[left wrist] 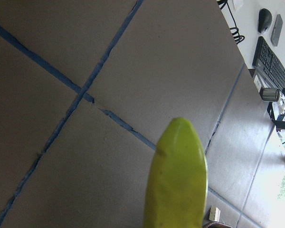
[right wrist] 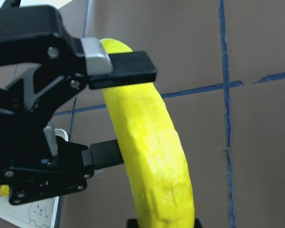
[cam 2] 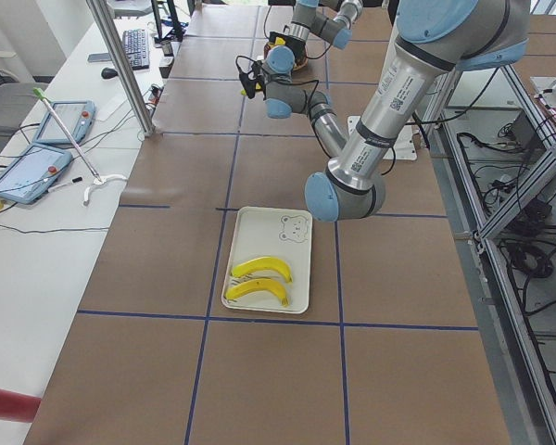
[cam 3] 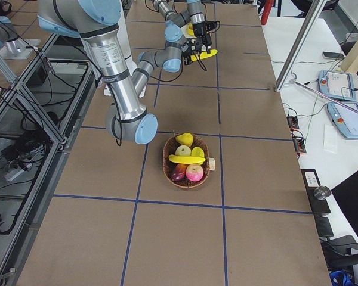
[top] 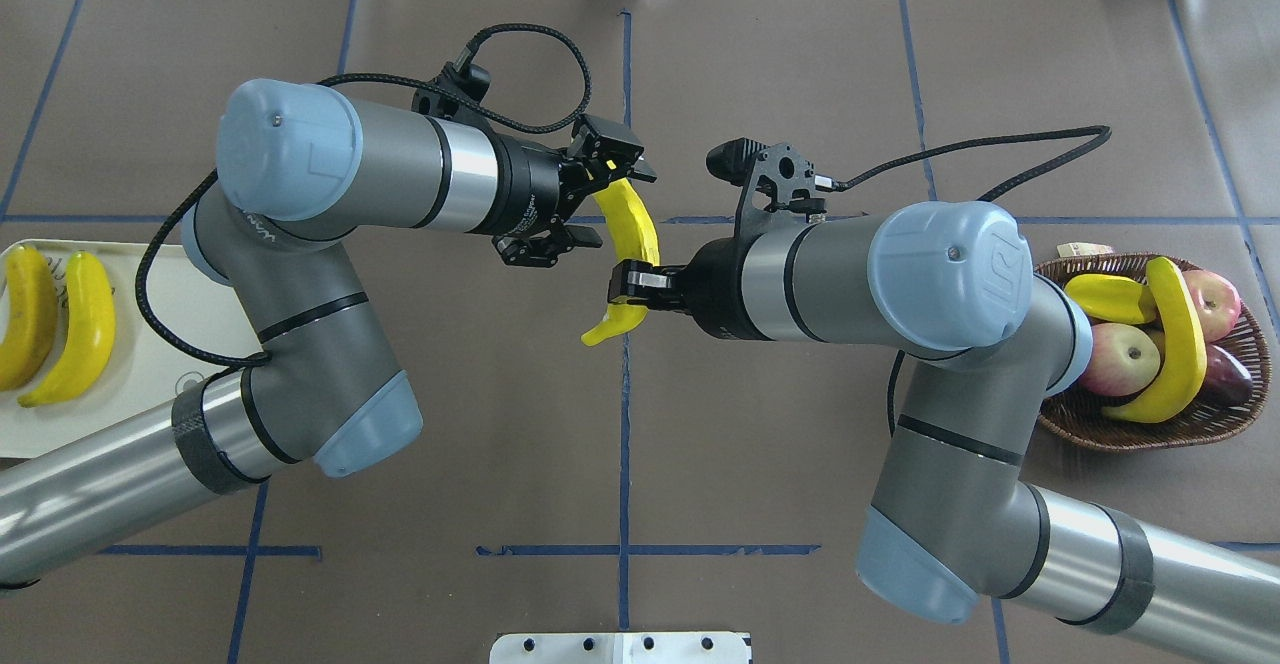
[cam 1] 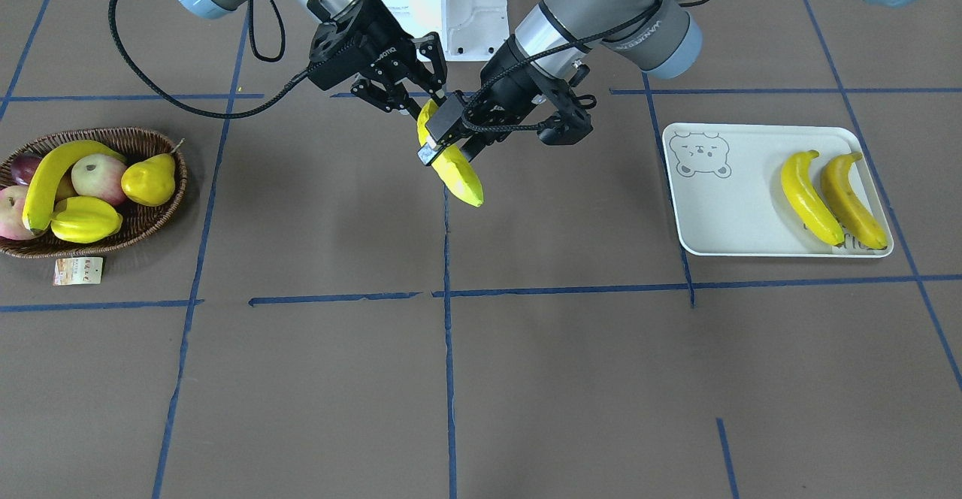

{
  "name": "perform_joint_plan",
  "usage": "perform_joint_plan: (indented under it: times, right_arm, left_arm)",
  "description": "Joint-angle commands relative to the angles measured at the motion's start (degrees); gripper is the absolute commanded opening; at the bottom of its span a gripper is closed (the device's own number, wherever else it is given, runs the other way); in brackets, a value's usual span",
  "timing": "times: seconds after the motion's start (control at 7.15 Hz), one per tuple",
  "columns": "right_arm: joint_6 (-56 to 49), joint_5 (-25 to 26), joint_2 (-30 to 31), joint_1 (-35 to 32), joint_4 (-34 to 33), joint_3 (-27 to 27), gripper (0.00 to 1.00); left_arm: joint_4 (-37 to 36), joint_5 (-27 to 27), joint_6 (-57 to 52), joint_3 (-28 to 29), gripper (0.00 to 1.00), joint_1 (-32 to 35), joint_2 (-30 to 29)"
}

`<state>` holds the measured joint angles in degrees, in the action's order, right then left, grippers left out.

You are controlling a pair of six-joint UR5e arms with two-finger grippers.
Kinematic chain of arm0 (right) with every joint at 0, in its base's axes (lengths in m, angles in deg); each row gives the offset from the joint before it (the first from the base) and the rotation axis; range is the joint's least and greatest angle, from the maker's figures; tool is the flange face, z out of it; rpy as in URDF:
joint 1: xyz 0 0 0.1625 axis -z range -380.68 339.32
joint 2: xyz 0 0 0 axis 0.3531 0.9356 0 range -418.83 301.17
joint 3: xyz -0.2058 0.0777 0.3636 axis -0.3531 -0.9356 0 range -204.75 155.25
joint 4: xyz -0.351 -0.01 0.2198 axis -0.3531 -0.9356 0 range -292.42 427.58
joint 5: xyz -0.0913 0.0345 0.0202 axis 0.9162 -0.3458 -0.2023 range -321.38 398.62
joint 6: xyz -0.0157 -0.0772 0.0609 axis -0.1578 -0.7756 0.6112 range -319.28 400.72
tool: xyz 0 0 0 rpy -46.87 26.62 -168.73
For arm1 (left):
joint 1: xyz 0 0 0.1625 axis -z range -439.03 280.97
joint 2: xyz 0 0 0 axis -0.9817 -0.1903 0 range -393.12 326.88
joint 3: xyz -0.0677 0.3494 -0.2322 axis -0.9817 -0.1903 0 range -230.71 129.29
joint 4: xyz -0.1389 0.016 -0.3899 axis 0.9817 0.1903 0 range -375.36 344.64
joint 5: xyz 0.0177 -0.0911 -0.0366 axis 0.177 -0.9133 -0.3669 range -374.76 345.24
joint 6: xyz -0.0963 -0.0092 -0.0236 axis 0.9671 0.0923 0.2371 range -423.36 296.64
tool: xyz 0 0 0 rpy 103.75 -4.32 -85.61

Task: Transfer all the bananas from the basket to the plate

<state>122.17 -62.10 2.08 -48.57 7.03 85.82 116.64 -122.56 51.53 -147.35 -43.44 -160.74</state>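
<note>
A yellow banana [cam 1: 458, 179] hangs in the air over the table's middle, between both grippers. My right gripper [top: 628, 294] is shut on its stem end; its fingertips flank the banana at the bottom of the right wrist view [right wrist: 152, 156]. My left gripper [top: 605, 206] is open, its fingers [right wrist: 118, 69] straddling the banana's upper half. The banana's tip shows at the lower middle of the left wrist view [left wrist: 178, 175]. One long banana [cam 1: 45, 179] lies in the wicker basket [cam 1: 161, 142]. Two bananas, a yellow one [cam 1: 808, 198] and a darker one [cam 1: 853, 202], lie on the bear plate [cam 1: 736, 206].
The basket also holds a pear [cam 1: 150, 179], a starfruit [cam 1: 86, 219] and apples [cam 1: 98, 177]. A paper tag [cam 1: 77, 270] lies beside it. The white robot base [cam 1: 443, 7] stands behind the grippers. Blue tape lines cross the brown table.
</note>
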Motion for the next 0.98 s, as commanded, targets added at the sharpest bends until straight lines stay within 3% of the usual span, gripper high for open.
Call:
perform_joint_plan:
  times: [0.0, 0.14, 0.28, 0.42, 0.84]
  right_arm:
    - [-0.1, 0.0, 0.0, 0.0, 0.0, 0.0, 0.0]
    - [-0.1, -0.2, 0.0, 0.1, 0.0, 0.3, 0.1]
    - [-0.1, -0.2, 0.0, 0.3, 0.0, 0.7, 0.86]
    - [0.0, -0.1, 0.3, 0.2, 0.0, 1.6, 1.0]
    - [-0.2, -0.8, 0.8, -0.4, -1.9, 4.5, 1.0]
  left_arm:
    - [-0.2, 0.1, 0.0, 0.1, 0.37, -0.1, -0.4]
    - [-0.1, 0.0, -0.2, 0.1, 0.12, 0.0, -0.4]
    - [-0.1, 0.0, -0.8, 0.1, 0.0, 0.0, -0.2]
    - [0.0, 0.0, -2.3, 0.1, 0.0, 0.1, -0.1]
    - [-2.5, -0.8, -4.1, 0.0, 0.0, 1.4, 0.3]
